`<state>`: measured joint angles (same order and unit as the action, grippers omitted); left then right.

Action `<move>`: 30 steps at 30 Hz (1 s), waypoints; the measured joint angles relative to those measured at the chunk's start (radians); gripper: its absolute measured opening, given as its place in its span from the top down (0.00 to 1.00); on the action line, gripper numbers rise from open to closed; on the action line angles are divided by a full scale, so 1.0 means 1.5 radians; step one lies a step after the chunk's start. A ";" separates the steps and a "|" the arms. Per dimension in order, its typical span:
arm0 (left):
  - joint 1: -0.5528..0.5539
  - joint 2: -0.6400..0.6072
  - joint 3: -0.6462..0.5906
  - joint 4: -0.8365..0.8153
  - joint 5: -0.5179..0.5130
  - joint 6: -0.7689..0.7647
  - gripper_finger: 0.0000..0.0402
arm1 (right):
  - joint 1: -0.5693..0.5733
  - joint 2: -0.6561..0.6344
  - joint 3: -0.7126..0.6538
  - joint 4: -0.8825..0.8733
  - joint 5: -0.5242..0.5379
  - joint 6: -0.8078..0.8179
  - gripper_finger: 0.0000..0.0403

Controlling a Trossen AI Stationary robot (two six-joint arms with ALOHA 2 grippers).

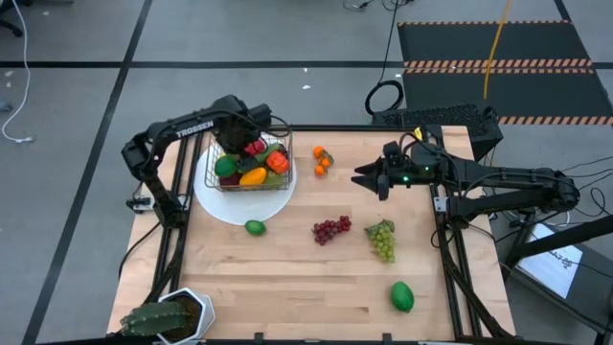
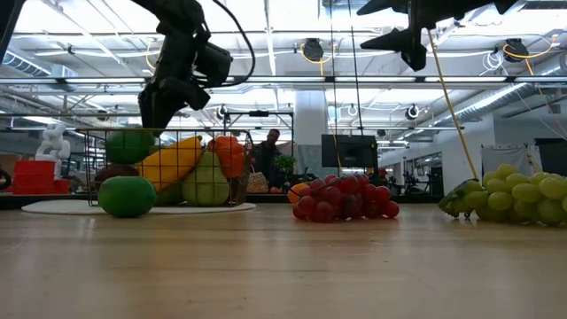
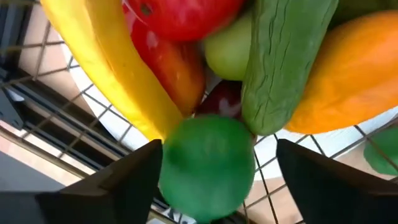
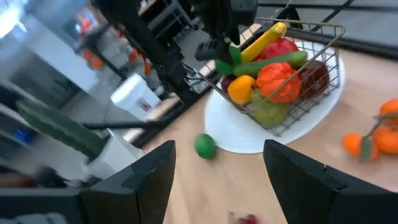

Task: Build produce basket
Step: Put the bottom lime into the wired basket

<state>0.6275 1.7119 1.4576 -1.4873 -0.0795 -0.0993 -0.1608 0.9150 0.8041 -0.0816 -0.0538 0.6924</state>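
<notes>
My left gripper [image 1: 233, 151] hangs over the left end of the basket [image 1: 278, 182], fingers spread wide on either side of a round green lime [image 3: 208, 163] without pinching it. The basket is a thin dark wire grid, rectangular, its long axis running across the table's width, and it sits on the round white plate [image 1: 225, 206] near the table's far left corner. Inside it, smooth plastic produce is heaped: a curved yellow banana [image 3: 102, 59], a glossy red apple [image 3: 177, 15], a bumpy green cucumber [image 3: 283, 59] lying lengthwise, and an orange mango [image 3: 354, 74].

On the bare wood just in front of the plate lies a loose lime [image 1: 254, 227]. Farther right are small oranges [image 1: 322, 159], knobbly purple grapes [image 1: 331, 229], green grapes [image 1: 382, 239], and another green fruit [image 1: 401, 296] near the front edge.

My right gripper [image 1: 367, 179] hovers over the table's right side, fingers apart, empty.
</notes>
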 joint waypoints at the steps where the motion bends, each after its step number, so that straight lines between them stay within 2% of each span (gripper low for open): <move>1: -0.001 0.000 -0.001 -0.002 0.000 -0.004 0.20 | 0.004 0.000 0.000 0.012 0.000 0.036 0.41; 5: -0.001 -0.002 0.005 -0.003 0.000 -0.050 0.14 | 0.018 0.000 0.000 0.055 -0.001 0.064 0.39; 11: -0.023 -0.064 0.005 0.006 -0.004 -0.122 0.13 | 0.039 0.000 0.000 0.054 0.003 0.054 0.37; 21: -0.114 -0.205 0.006 0.139 -0.009 -0.229 0.13 | 0.085 0.000 0.000 0.052 0.025 0.129 0.37; 30: -0.203 -0.237 0.006 0.197 -0.009 -0.275 0.13 | 0.247 0.000 0.000 0.051 0.174 0.166 0.37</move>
<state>0.3233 1.3563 1.4662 -1.1923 -0.0925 -0.5113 0.2093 0.9150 0.8040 -0.0044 0.2068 0.9412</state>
